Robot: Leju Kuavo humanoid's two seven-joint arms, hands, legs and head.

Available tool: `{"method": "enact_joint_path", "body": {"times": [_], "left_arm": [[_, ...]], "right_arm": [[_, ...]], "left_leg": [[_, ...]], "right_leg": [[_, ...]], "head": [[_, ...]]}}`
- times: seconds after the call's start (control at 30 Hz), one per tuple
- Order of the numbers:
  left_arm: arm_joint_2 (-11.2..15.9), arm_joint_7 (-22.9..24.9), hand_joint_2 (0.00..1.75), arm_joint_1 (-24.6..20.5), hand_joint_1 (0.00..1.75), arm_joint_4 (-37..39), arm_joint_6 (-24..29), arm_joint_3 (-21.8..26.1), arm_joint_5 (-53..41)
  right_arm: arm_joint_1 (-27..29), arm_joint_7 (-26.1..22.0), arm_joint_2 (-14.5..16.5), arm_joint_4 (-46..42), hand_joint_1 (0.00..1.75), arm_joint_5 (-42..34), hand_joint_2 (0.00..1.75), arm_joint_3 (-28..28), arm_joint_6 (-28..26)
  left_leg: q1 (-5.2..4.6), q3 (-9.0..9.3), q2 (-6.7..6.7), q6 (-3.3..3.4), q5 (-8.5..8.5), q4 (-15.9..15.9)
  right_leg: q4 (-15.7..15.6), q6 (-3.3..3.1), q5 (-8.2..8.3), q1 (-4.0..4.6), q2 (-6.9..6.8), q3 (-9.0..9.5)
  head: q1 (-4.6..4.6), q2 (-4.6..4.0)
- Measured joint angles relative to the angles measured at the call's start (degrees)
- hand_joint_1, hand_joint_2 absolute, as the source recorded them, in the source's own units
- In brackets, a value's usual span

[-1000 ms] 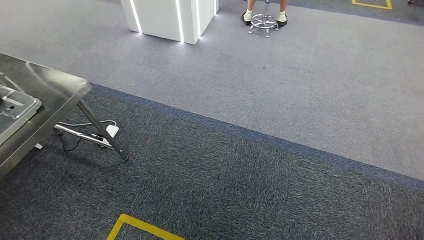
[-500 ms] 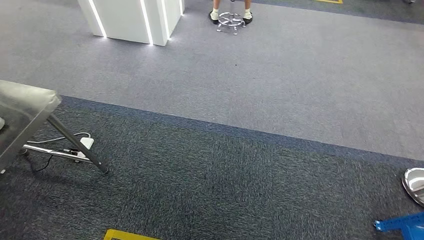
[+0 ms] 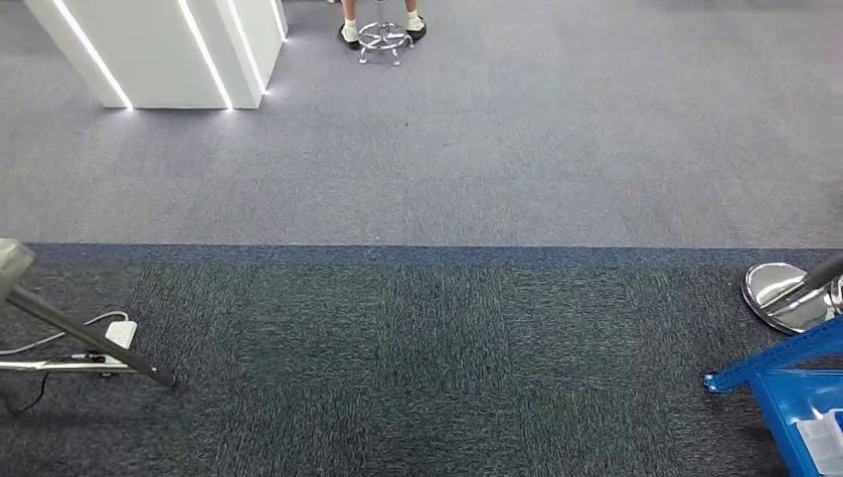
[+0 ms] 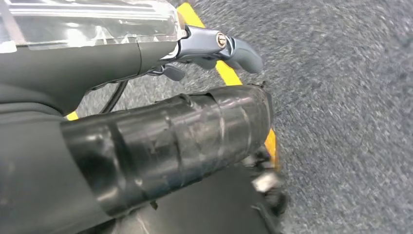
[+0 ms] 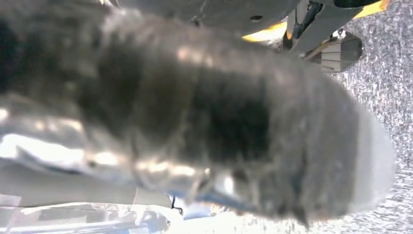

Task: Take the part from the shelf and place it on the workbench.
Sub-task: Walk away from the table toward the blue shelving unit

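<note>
A large indoor hall of the showroom or test-floor kind is shown: grey carpet tiles [image 3: 477, 169] in lighter and darker bands are laid throughout, a white pillar [image 3: 159, 50] is edged with light strips, a metal workbench leg [image 3: 89, 343] and blue shelving [image 3: 785, 373] are seen at the sides

Left hand [image 4: 214, 46]: hangs low over the carpet; grey thumb juts out past a black taped cover; nothing seen in its hold; finger pose unclear. Right hand [image 5: 272, 146]: hangs likewise, close and blurred; state unreadable.
</note>
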Motion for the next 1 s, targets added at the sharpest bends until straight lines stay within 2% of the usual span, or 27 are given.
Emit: {"method": "enact_joint_path", "body": {"times": [0.03, 0.07, 0.1, 0.13, 0.17, 0.2, 0.23, 0.27, 0.3, 0.33, 0.37, 0.43, 0.5, 0.53, 0.57, 0.6, 0.63, 0.7, 0.73, 0.77, 0.8, 0.87, 0.93, 1.0], "left_arm": [[0.0, 0.0, 0.0, 0.1, 0.0, 0.0, 0.0, 0.0, 0.0], [0.0, 0.1, 0.0, 0.2, 0.0, 0.0, 0.0, 0.0, 0.0], [0.1, 0.1, 0.0, 0.3, 0.0, 0.0, 0.0, 0.1, 0.0], [0.1, 0.1, 0.0, 0.3, 0.0, 0.0, 0.0, 0.1, 0.0], [0.1, 0.2, 0.0, 0.3, 0.0, 0.0, 0.0, 0.1, 0.0], [0.1, 0.2, 0.0, 0.3, 0.0, 0.0, 0.0, 0.1, 0.0], [0.1, 0.3, 0.0, 0.3, 0.0, 0.0, 0.0, 0.1, 0.1], [0.1, 0.3, 0.0, 0.3, 0.0, 0.0, 0.0, 0.2, 0.1], [0.2, 0.4, 0.0, 0.2, 0.0, 0.0, 0.0, 0.2, 0.2], [0.2, 0.4, 0.0, 0.2, 0.0, 0.0, 0.0, 0.2, 0.3], [0.2, 0.4, 0.0, 0.1, 0.0, 0.0, 0.0, 0.3, 0.4], [0.2, 0.2, 0.0, 0.0, 0.0, 0.0, 0.0, 0.4, 0.6], [0.3, 0.0, 0.0, 0.1, 0.0, 0.0, 0.0, 0.7, 0.9], [0.3, 0.0, 0.0, 0.2, 0.0, 0.0, 0.0, 0.8, 1.0], [0.3, 0.0, 0.0, 0.3, 0.0, 0.0, 0.0, 0.8, 1.1], [0.4, 0.0, 0.0, 0.3, 0.0, 0.0, 0.0, 0.9, 1.2], [0.4, 0.1, 0.0, 0.2, 0.0, 0.0, 0.0, 0.9, 1.3], [0.4, 0.1, 0.0, 0.1, 0.0, 0.0, 0.0, 1.0, 1.4], [0.4, 0.1, 0.0, 0.1, 0.0, 0.0, 0.0, 1.0, 1.4], [0.4, 0.1, 0.0, 0.1, 0.0, 0.0, 0.0, 1.1, 1.4], [0.4, 0.1, 0.0, 0.0, 0.0, 0.0, 0.0, 1.1, 1.5], [0.4, 0.1, 0.0, -0.2, 0.0, 0.0, 0.0, 1.2, 1.5], [0.4, -0.1, 0.0, -0.2, 0.0, 0.0, 0.0, 1.3, 1.6], [0.4, -0.2, 0.0, -0.1, 0.0, 0.0, 0.0, 1.5, 1.6]], "right_arm": [[0.0, 0.0, 0.0, 0.0, 0.0, 0.0, 0.0, 0.0, 0.0], [0.0, 0.1, 0.0, 0.0, 0.0, 0.0, 0.0, 0.0, 0.0], [0.0, 0.1, 0.0, 0.0, 0.0, 0.0, 0.0, 0.0, 0.0], [0.0, 0.1, 0.0, 0.0, 0.0, 0.0, 0.0, 0.0, 0.0], [0.0, 0.2, 0.0, 0.0, 0.0, 0.1, 0.0, 0.0, 0.0], [0.0, 0.2, 0.0, 0.0, 0.0, 0.1, 0.0, 0.0, 0.0], [-0.1, 0.2, 0.0, 0.0, 0.0, 0.2, 0.0, 0.0, 0.0], [-0.1, 0.2, 0.0, 0.0, 0.0, 0.3, 0.0, 0.0, 0.0], [-0.1, 0.2, 0.0, 0.0, 0.0, 0.4, 0.0, 0.0, 0.0], [-0.1, 0.2, 0.0, 0.1, 0.0, 0.5, 0.0, 0.0, 0.0], [0.0, 0.2, 0.0, 0.1, 0.0, 0.7, 0.0, 0.0, 0.0], [-0.1, 0.2, -0.1, 0.1, 0.0, 0.9, 0.0, 0.0, 0.0], [-0.3, 0.4, -0.1, 0.1, 0.0, 1.1, 0.0, 0.0, 0.0], [-0.4, 0.5, -0.1, 0.1, 0.0, 1.2, 0.0, 0.0, -0.1], [-0.4, 0.7, -0.1, 0.1, 0.0, 1.3, 0.0, 0.0, -0.1], [-0.4, 0.7, -0.1, 0.1, 0.0, 1.3, 0.0, 0.0, -0.1], [-0.4, 0.8, -0.1, 0.1, 0.0, 1.4, 0.0, 0.0, -0.2], [-0.4, 0.8, -0.2, 0.1, 0.0, 1.6, 0.0, 0.0, -0.2], [-0.4, 0.8, -0.2, 0.1, 0.0, 1.7, 0.0, 0.0, -0.2], [-0.5, 0.8, -0.2, 0.1, 0.0, 1.8, 0.0, 0.0, -0.2], [-0.5, 0.7, -0.2, 0.1, 0.0, 1.9, 0.0, 0.1, -0.2], [-0.4, 0.7, -0.2, 0.1, 0.0, 1.9, 0.0, 0.1, -0.2], [-0.4, 0.6, -0.2, 0.1, 0.0, 2.0, 0.0, 0.1, -0.1], [-0.6, 0.5, -0.2, 0.1, 0.0, 2.1, 0.0, 0.1, 0.0]], "left_leg": [[0.1, -1.86, -0.53, -0.13, -1.0, 3.4], [0.14, -3.09, -0.74, -0.22, -0.9, 5.3], [0.16, -3.34, -0.84, -0.26, 0.43, 4.8], [0.19, -2.53, -1.11, -0.23, 2.74, 2.2], [0.28, -1.11, -1.98, -0.14, 5.19, -1.9], [0.37, 0.27, -3.31, -0.01, 6.88, -5.6], [0.45, 1.25, -4.42, 0.17, 7.82, -8.2], [0.46, 1.72, -5.23, 0.37, 8.0, -9.5], [0.36, 1.82, -5.31, 0.62, 7.82, -9.7], [0.37, 1.89, -4.74, 0.98, 7.96, -9.8], [0.42, 2.02, -4.12, 1.37, 8.14, -10.1], [0.66, 2.28, -2.71, 2.17, 8.51, -10.8], [0.64, 2.34, -1.18, 2.5, 8.51, -11.0], [0.61, 2.32, -0.34, 2.51, 8.42, -10.9], [0.6, 2.33, 0.46, 2.47, 8.32, -10.9], [0.6, 2.39, 1.23, 2.4, 8.19, -10.9], [0.6, 2.5, 1.87, 2.29, 8.06, -10.8], [0.49, 2.93, 2.99, 1.87, 7.71, -10.8], [0.39, 3.14, 3.46, 1.57, 7.52, -10.8], [0.29, 3.31, 3.91, 1.23, 7.36, -10.8], [0.22, 3.46, 4.3, 0.89, 7.25, -10.8], [0.28, 3.83, 4.6, 0.19, 7.01, -10.8], [0.45, 3.11, 2.53, -0.36, 5.22, -8.5], [0.6, 0.06, -0.1, -0.57, 1.47, -1.9]], "right_leg": [[0.1, -0.02, -0.02, 0.0, 0.83, -0.01], [0.2, -0.01, -0.07, 0.0, 1.66, 0.03], [0.3, 0.02, -0.15, -0.02, 2.52, 0.1], [0.4, 0.11, -0.26, -0.05, 3.34, 0.2], [0.7, 0.26, -0.42, -0.1, 4.09, 0.23], [1.0, 0.52, -0.63, -0.06, 4.8, 0.1], [1.4, 0.82, -0.77, -0.08, 5.45, -0.13], [1.6, 1.15, -0.85, -0.15, 5.98, -0.43], [1.7, 1.5, -0.84, -0.23, 6.51, -0.69], [1.6, 1.85, -0.75, -0.3, 6.95, -0.84], [1.8, 2.12, -0.84, -0.35, 6.69, -0.93], [4.4, 2.61, -2.6, -0.32, 4.15, -2.13], [10.8, 3.08, -6.16, -0.59, 1.43, -5.33], [14.3, 3.36, -7.54, -0.79, 1.04, -7.07], [16.4, 3.58, -7.98, -0.96, 0.84, -8.14], [16.4, 3.74, -7.29, -1.1, 0.64, -8.14], [14.4, 3.8, -5.72, -1.2, 0.33, -7.09], [6.5, 3.5, -2.08, -1.05, -1.56, -2.94], [3.5, 3.17, -1.1, -0.83, -2.41, -1.44], [1.7, 2.83, -0.69, -0.59, -2.99, -0.59], [1.4, 2.54, -0.86, -0.38, -2.95, -0.59], [1.1, 1.91, -0.69, -0.47, -1.92, -0.6], [0.7, 1.15, -0.41, -0.79, -0.88, -0.35], [0.5, 0.6, -0.28, -0.84, 0.2, -0.28]], "head": [[0.0, 0.0], [-0.01, 0.0], [0.0, 0.0], [-0.02, 0.0], [0.0, 0.0], [0.01, 0.0], [0.01, 0.0], [0.02, 0.0], [0.01, 0.0], [0.0, 0.0], [0.01, 0.0], [0.17, 0.0], [0.33, 0.0], [0.32, 0.0], [0.33, 0.0], [0.33, 0.0], [0.33, 0.0], [0.33, 0.0], [0.32, 0.0], [0.31, 0.0], [0.31, 0.0], [0.31, 0.0], [0.29, 0.0], [0.27, 0.0]]}}
